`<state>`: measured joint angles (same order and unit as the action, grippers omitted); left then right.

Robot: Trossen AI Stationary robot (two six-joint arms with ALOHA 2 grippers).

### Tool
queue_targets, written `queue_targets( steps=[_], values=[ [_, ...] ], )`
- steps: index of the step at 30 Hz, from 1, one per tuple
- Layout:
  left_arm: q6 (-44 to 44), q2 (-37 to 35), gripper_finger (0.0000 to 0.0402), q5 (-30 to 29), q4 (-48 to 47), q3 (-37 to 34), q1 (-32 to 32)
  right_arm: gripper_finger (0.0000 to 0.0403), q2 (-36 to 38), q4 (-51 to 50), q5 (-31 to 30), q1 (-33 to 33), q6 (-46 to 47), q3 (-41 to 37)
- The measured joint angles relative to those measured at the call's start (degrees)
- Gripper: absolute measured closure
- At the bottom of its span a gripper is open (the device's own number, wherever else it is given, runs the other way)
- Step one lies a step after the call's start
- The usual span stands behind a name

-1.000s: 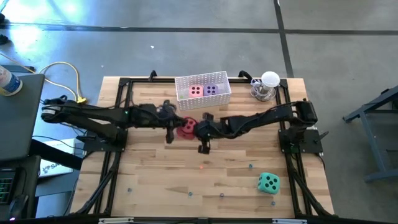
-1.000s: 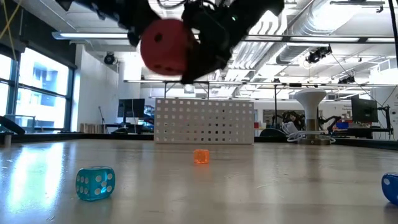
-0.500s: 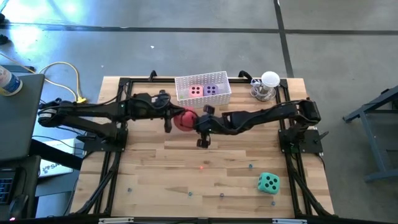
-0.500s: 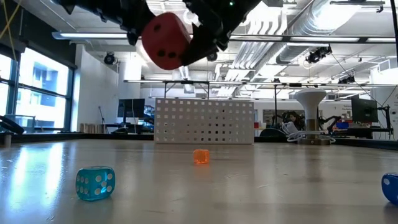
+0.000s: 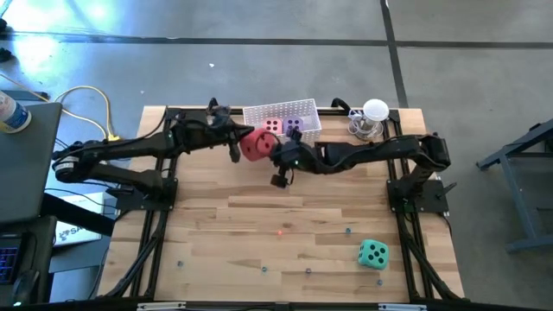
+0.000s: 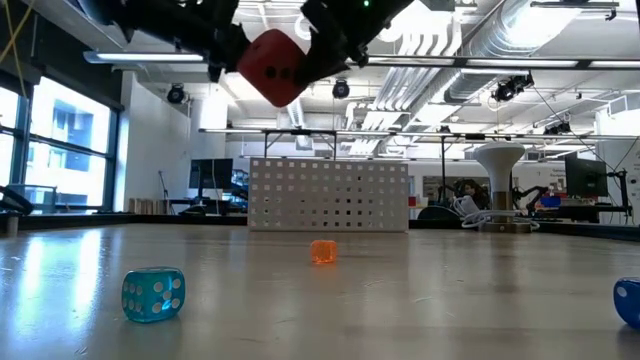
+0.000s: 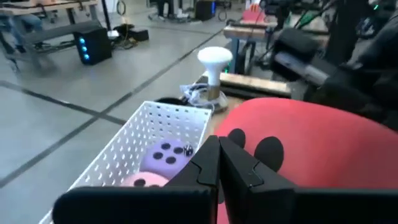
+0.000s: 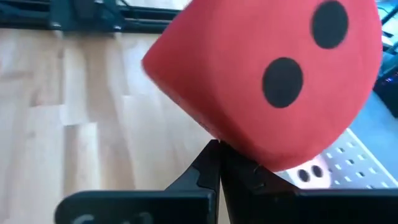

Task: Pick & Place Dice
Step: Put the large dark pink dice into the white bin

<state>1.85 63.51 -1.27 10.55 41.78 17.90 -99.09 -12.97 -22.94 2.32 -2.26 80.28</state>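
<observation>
Two grippers, the left gripper and right gripper, each with its fingers together, press the red die between them. Over the last second they have carried it higher and toward the desk's far edge. It now hangs just beside the white basket holding the pink die and purple die. The green die waits near the front right corner.

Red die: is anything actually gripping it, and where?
The red die is airborne, pressed between the shut left gripper and shut right gripper on opposite sides; neither clamps it.
</observation>
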Motion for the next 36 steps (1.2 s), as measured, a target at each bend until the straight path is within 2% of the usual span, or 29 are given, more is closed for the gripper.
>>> queue_targets(
  steps=[8,16,26,30,34,36],
  values=[
    [1.21,3.06,0.0401,6.63,6.37,0.22,6.56,0.04,-0.55,2.34,1.62,5.44,-0.42,0.0],
    [1.18,8.74,0.0401,6.96,11.37,0.2,9.75,0.04,-0.57,0.68,4.82,9.21,-0.38,-0.01],
    [1.05,15.48,0.0401,6.16,16.75,-0.02,13.18,0.04,-0.57,0.5,5.36,13.45,-0.96,-0.01],
    [1.67,17.92,0.0401,6.19,17.63,-0.15,14.54,0.04,-0.55,2.59,3.82,15.34,-1.05,0.01],
    [2.94,21.0,0.0401,12.26,20.23,-0.24,14.62,0.04,-0.21,7.56,5.03,17.31,-0.83,0.7],
    [3.26,22.5,0.0401,12.94,21.94,-0.22,15.07,0.04,-0.62,10.08,8.14,17.93,-0.39,0.71]
  ],
)
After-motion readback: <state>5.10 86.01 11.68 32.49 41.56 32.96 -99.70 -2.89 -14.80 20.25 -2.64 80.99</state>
